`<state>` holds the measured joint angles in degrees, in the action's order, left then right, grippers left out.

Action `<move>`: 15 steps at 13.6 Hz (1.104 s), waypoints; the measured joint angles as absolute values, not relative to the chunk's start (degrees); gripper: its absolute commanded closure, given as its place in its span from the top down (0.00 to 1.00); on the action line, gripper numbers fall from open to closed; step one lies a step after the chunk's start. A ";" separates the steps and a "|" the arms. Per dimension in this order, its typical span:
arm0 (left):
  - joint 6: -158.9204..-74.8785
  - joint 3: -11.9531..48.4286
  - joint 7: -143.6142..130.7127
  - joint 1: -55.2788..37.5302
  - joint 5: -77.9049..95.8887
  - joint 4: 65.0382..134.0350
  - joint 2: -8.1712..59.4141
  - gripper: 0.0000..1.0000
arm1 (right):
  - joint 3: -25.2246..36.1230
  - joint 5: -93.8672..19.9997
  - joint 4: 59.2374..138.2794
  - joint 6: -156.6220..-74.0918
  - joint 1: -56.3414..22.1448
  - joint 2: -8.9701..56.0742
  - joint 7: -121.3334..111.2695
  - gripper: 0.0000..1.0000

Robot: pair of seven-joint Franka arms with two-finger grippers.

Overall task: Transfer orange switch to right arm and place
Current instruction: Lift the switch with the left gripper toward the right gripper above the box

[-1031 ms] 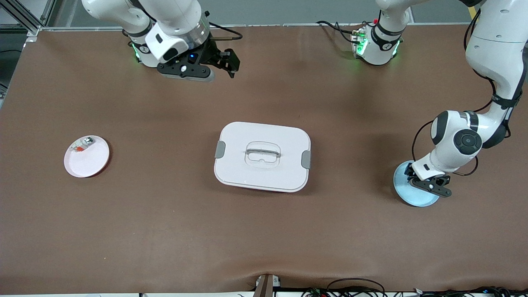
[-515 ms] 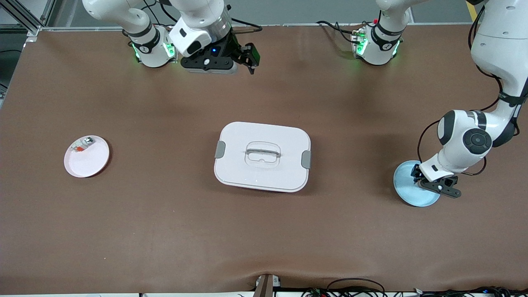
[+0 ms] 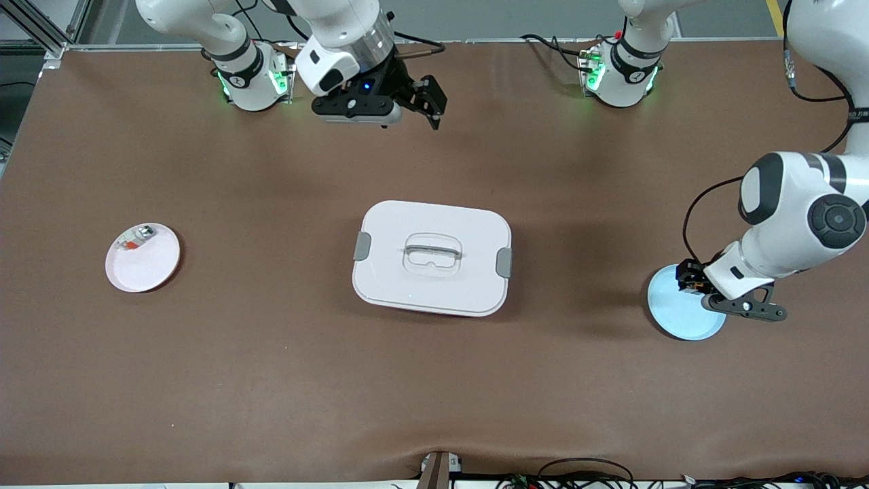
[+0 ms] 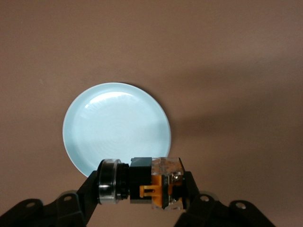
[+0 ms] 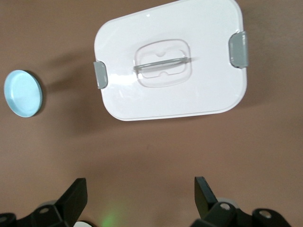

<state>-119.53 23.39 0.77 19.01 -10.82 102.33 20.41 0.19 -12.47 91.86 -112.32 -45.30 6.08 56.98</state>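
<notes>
My left gripper (image 3: 690, 280) hangs well above the pale blue plate (image 3: 679, 314) at the left arm's end of the table. It is shut on the orange switch (image 4: 149, 182), a small black block with an orange clip, a clear end and a silver ring. Seen from the left wrist, the switch lies crosswise between the fingers, with the blue plate (image 4: 116, 125) bare below it. My right gripper (image 3: 432, 103) is open and holds nothing, up over the table near the robots' bases. Its fingers (image 5: 75, 194) stand wide apart over bare brown cloth.
A white lidded box (image 3: 432, 258) with grey clips and a recessed handle sits mid-table. A pink plate (image 3: 146, 265) at the right arm's end holds a small whitish-silver part (image 3: 136, 239). The right wrist view shows the box (image 5: 170, 61) and blue plate (image 5: 22, 93).
My left gripper has risen off the blue plate with the switch in it and drifted toward the left arm's end. My right arm has swung toward the table's middle, still open.
</notes>
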 measured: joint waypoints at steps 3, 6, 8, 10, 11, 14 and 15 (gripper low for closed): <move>-109.77 26.58 -6.44 18.95 -5.57 97.03 19.48 0.00 | 0.12 -17.56 95.79 -121.60 -46.30 5.04 58.20 1.00; -103.07 27.08 -13.22 18.90 3.08 91.87 19.47 0.00 | 0.11 -21.43 99.90 -132.31 -47.30 3.91 59.50 1.00; -100.03 29.51 -21.78 18.94 5.52 89.93 19.49 0.00 | 0.10 -22.88 102.70 -140.15 -48.42 3.61 62.12 1.00; -98.83 33.61 -32.37 18.84 6.13 89.05 19.53 0.00 | 0.09 -23.36 104.71 -147.18 -49.41 3.60 66.10 1.00; -98.68 35.72 -37.44 18.74 6.19 88.89 19.54 0.00 | 0.09 -23.41 105.19 -149.69 -49.69 3.60 67.47 1.00; -98.66 40.19 -50.26 18.51 8.00 88.20 19.58 0.00 | 0.16 -25.36 105.66 -155.51 -49.78 3.59 68.66 1.00; -98.48 41.05 -53.83 18.47 9.91 87.54 19.57 0.00 | 0.24 -25.75 105.80 -156.32 -49.78 3.63 68.66 1.00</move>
